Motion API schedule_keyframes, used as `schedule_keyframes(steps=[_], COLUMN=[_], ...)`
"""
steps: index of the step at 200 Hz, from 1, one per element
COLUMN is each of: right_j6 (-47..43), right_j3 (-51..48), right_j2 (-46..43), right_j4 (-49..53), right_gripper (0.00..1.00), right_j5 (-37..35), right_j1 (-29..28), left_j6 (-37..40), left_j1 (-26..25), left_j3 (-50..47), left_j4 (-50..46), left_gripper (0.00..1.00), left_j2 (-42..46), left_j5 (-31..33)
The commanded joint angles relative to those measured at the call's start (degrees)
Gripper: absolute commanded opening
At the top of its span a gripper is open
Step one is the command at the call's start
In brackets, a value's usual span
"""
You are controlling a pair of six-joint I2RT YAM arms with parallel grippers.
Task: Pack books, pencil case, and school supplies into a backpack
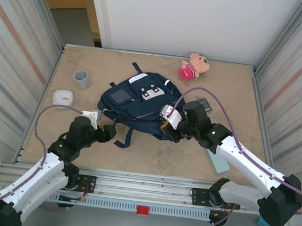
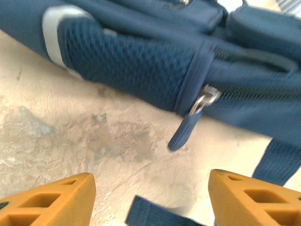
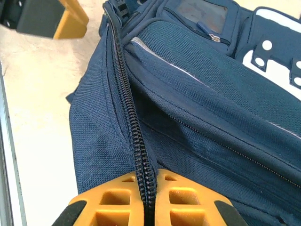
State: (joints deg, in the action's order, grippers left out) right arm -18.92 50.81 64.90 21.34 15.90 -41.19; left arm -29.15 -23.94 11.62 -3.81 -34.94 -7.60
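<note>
Backpack [image 1: 134,111] first: navy fabric with thin white trim and a white patch. It lies flat around the middle of your bench [image 1: 227,84], with its dark straps trailing toward the arm bases.

Your right hand [image 3: 148,183] is clenched on the backpack. In the right wrist view its two orange fingers [image 3: 188,197] press together on the black zipper track [image 3: 127,94] along the bag's edge, and the teeth pass straight between them. From above, you see that hand at the bag's near right corner.

Your left hand [image 2: 150,188] is released. Its orange fingers stand well apart over the bench with nothing pinched between them. Just ahead of it are the bag's mesh side pocket [image 2: 127,66] and a metal zipper slider with a blue fabric pull [image 2: 186,129] hanging toward the bench; neither finger touches the pull. A dark strap end [image 2: 155,214] shows low in that view between the two fingers, and you cannot tell whether they touch it. From above, this hand sits at the bag's near left corner, close to the straps.

Your pencil case [image 1: 221,162], pale teal, lies on the bench to the right, partly hidden under the right forearm and apart from the bag. A small dark gadget [image 1: 203,105] rests just beside the bag's right side, behind the right hand.

A pink-and-tan plush toy [image 1: 193,66] lies near the far edge. A grey cup [image 1: 81,78] and a white rounded box [image 1: 62,98] stand left of the bag.
</note>
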Motion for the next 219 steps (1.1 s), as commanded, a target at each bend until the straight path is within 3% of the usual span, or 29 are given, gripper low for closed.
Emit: schedule_keyframes(steps=[1,82,106,140,154,219], right_j6=[0.37,1.84,2.57,2.72,2.81,6.21], right_j3=[3.51,4.17,4.19,3.24,2.64,-0.23], right_j2=[-0.39,-1.22,-1.78,-2.58,-2.92,-1.11], right_j4=[-3.84,-3.56,-3.39,-3.32,-3.95,-10.11], right_gripper=[0.0,0.0,0.0,0.0,0.0,0.0], right_j5=[3.15,6.08,6.17,5.92,5.48,-0.88], right_j1=[0.58,0.63,0.63,0.59,0.61,-1.17], left_j6=[3.34,20.35,21.25,23.53,23.54,21.36], left_j1=[0.39,0.4,0.39,0.4,0.31,-2.07], left_j3=[-2.21,-2.73,-2.37,-1.21,-0.9,1.87], left_j4=[10.8,27.15,32.03,36.07,35.76,25.71], left_gripper=[0.61,0.55,0.42,0.08,0.0,0.0], left_j2=[-0.31,-14.09,-18.71,-20.11,-18.87,-10.36], left_j5=[-1.19,-3.38,-5.44,-11.66,-13.03,-17.09])
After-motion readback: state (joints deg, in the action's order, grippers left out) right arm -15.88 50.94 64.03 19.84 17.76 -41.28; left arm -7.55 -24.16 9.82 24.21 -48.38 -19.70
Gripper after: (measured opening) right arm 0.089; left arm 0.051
